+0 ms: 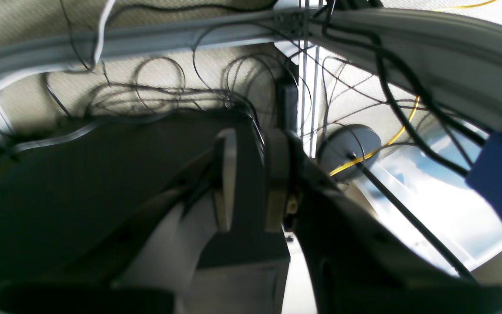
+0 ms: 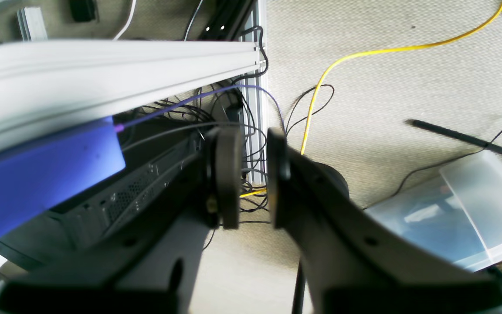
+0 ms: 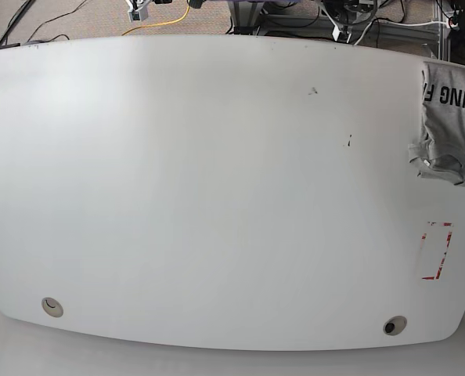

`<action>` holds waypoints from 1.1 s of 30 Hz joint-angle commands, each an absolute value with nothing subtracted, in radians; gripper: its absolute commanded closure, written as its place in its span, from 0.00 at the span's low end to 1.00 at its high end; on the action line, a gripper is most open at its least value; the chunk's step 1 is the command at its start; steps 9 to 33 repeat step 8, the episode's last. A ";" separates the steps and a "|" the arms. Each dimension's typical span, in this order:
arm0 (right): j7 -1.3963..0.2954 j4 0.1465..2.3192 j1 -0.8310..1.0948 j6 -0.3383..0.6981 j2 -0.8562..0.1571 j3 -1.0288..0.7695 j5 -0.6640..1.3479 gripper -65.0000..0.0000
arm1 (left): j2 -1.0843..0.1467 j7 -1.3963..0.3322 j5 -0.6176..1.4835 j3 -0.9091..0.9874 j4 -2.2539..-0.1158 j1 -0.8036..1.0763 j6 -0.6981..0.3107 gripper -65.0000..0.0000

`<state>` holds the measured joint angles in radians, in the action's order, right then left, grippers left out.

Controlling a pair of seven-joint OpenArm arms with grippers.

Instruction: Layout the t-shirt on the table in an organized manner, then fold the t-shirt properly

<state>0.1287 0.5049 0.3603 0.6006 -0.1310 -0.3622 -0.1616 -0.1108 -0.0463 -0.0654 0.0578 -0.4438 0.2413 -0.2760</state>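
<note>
Base view, left to right: glossy white surface [image 3: 178, 172] across nearly the whole frame. Round grommet hole [image 3: 52, 306] at lower left, small dark specks [image 3: 313, 91] right of centre near the top, second grommet hole [image 3: 394, 324] at lower right, red tape mark [image 3: 436, 251] just above and right of it. At the far right edge, upper part of the frame, the t-shirt [image 3: 450, 125]: light grey, bunched and creased, resting on the surface, cut off by the frame edge, dark lettering [image 3: 452, 97] facing up along its top. Well apart from the red tape mark below it.

Left gripper just in the base view at the top edge, well left of the t-shirt; right gripper out of frame, so cannot tell how far the t-shirt lies from that one.

Right wrist view: blue block [image 2: 37, 174] at left under a pale edge, then the right gripper [image 2: 252, 174] at centre, fingers [image 2: 228, 174] slightly apart with carpet and cables showing through the gap, clamped on nothing. Yellow cable [image 2: 364, 54] on the carpet floor [image 2: 386, 109] to the right, clear plastic bin [image 2: 464, 209] at lower right.

Left wrist view: dark tangle of cables at left, left gripper [image 1: 251, 183] at centre, fingers a little apart, nothing between them. Right of it, a round grey disc [image 1: 349, 150].
</note>
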 commanded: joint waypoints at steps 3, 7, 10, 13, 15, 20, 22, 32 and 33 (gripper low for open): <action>0.136 0.418 0.312 0.575 -0.137 -0.364 -0.166 0.85 | -0.114 -0.027 -0.065 0.059 -0.366 0.191 -0.271 0.84; 0.136 0.395 0.292 0.567 -0.137 -0.364 -0.166 0.85 | -0.114 -0.025 -0.065 0.056 -0.360 0.180 -0.208 0.84; 0.136 0.395 0.289 0.567 -0.137 -0.364 -0.166 0.85 | -0.113 -0.022 -0.067 0.056 -0.361 0.179 -0.200 0.84; 0.136 0.395 0.289 0.567 -0.137 -0.364 -0.166 0.85 | -0.113 -0.022 -0.067 0.056 -0.361 0.179 -0.200 0.84; 0.136 0.395 0.289 0.567 -0.137 -0.364 -0.166 0.85 | -0.113 -0.022 -0.067 0.056 -0.361 0.179 -0.200 0.84; 0.136 0.395 0.289 0.567 -0.137 -0.364 -0.166 0.85 | -0.113 -0.022 -0.067 0.056 -0.361 0.179 -0.200 0.84; 0.136 0.395 0.289 0.567 -0.137 -0.364 -0.166 0.85 | -0.113 -0.022 -0.067 0.056 -0.361 0.179 -0.200 0.84; 0.136 0.395 0.289 0.567 -0.137 -0.364 -0.166 0.85 | -0.113 -0.022 -0.067 0.056 -0.361 0.179 -0.200 0.84; 0.136 0.395 0.289 0.567 -0.137 -0.364 -0.166 0.85 | -0.113 -0.022 -0.067 0.056 -0.361 0.179 -0.200 0.84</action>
